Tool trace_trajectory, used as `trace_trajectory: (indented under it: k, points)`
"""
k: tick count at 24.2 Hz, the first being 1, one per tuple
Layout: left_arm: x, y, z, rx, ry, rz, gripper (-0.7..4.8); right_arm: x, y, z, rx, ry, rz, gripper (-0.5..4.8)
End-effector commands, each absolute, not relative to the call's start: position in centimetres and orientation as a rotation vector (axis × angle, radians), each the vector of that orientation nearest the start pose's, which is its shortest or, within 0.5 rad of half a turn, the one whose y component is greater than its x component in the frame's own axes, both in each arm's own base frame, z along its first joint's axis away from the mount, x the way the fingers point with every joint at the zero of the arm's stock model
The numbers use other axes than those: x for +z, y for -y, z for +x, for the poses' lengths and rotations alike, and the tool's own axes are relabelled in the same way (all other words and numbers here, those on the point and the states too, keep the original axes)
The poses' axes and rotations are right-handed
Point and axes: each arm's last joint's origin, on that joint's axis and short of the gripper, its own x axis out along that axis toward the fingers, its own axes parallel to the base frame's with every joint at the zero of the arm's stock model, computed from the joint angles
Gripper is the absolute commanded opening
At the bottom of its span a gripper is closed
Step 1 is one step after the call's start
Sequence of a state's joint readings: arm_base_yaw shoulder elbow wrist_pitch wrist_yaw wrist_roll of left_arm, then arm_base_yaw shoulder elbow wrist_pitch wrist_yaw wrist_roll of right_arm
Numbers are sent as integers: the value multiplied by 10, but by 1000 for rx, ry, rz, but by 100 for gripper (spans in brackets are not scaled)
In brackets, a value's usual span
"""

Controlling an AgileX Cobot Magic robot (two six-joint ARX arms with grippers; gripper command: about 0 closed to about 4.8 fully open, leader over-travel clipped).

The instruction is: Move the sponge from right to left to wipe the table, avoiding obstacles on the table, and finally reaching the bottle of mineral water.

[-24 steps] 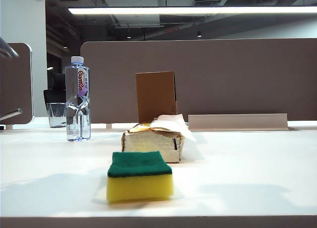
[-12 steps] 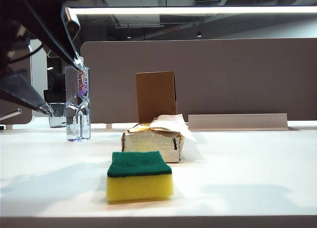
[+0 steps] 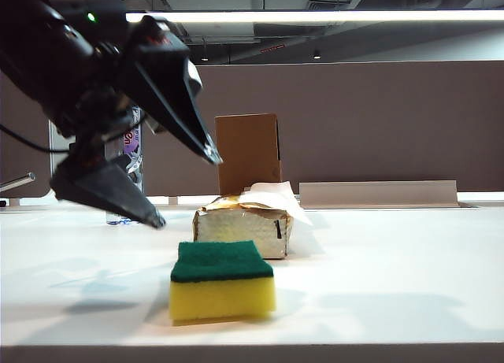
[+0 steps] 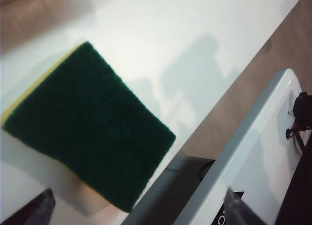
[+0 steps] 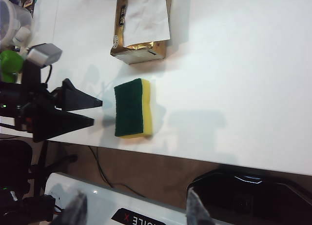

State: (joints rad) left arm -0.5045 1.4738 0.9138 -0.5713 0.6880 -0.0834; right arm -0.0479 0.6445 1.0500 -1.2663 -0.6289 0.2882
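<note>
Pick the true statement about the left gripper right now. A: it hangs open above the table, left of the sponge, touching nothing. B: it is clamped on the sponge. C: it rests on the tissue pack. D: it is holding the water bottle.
A: the left gripper shows spread fingers above the table, beside the untouched sponge.

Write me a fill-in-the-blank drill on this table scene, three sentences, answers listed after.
1. The sponge lies with its ______ layer facing up.
2. The left end effector hovers with its jaws ______, not touching the sponge.
3. White tissue sticks out of the pack standing in front of the brown ______.

Missing words: green; open; box
</note>
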Motion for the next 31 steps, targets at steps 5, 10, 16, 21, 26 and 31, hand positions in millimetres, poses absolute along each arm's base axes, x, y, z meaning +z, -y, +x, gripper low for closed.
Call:
trace_trajectory:
  k: [5,10,16,21,26,31]
  points:
    - [181,156,239,-978,-1297,-162,479,346,-14,68,435,-887,551,261]
    - [179,158,242,-983,-1274,-162,479,346,-14,68,436,-886,551,261]
    - [169,161,246,-962,-1303,-184,479,346,-14,68,435,-887,551,261]
    - [162,162,249,-957,-1317,-188,479,346,-14,68,435,-886,551,261]
    - [157,171,249,-964,-1317,-200,479,346,-14,68,435,-886,551,261]
    - [147,181,245,-956,-1348,-155,479,346,-14,68,435,-887,551,261]
